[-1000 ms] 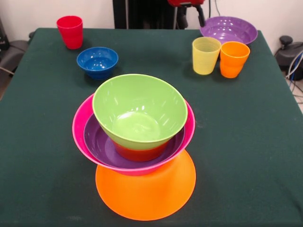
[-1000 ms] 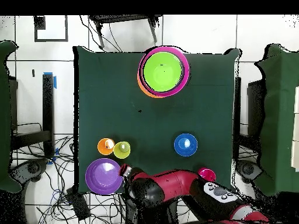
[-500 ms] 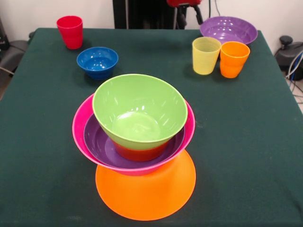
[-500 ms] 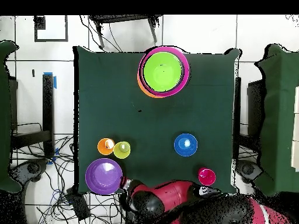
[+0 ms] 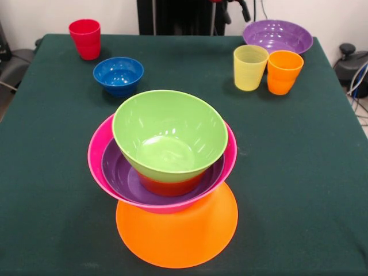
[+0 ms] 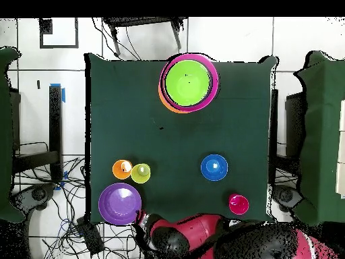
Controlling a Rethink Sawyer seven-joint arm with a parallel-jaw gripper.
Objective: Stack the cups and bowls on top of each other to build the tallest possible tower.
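The tower (image 5: pixel 169 172) stands near the table's front edge: an upturned orange bowl (image 5: pixel 177 233) bears a hot pink bowl (image 5: pixel 96 152), a purple bowl (image 5: pixel 122 177), a small red-orange bowl (image 5: pixel 169 186) and a lime green bowl (image 5: pixel 169 135) on top. Loose at the back are a blue bowl (image 5: pixel 118 75), a red cup (image 5: pixel 85 38), a pale yellow cup (image 5: pixel 250 67), an orange cup (image 5: pixel 283 71) and a second purple bowl (image 5: pixel 278 35). My gripper (image 6: pixel 141 217) is drawn back past the table's edge beside that purple bowl (image 6: pixel 120 203), holding nothing that I can see.
The dark green table (image 5: pixel 299 172) is bare between the tower and the loose pieces. The black pedestal (image 5: pixel 172 17) stands behind the far edge. The red arm (image 6: pixel 195 236) lies off the table. Cables (image 6: pixel 67 202) lie on the floor.
The arm has drawn further back towards its base; its red part has left the top edge of the front view. The bowls and cups have not moved.
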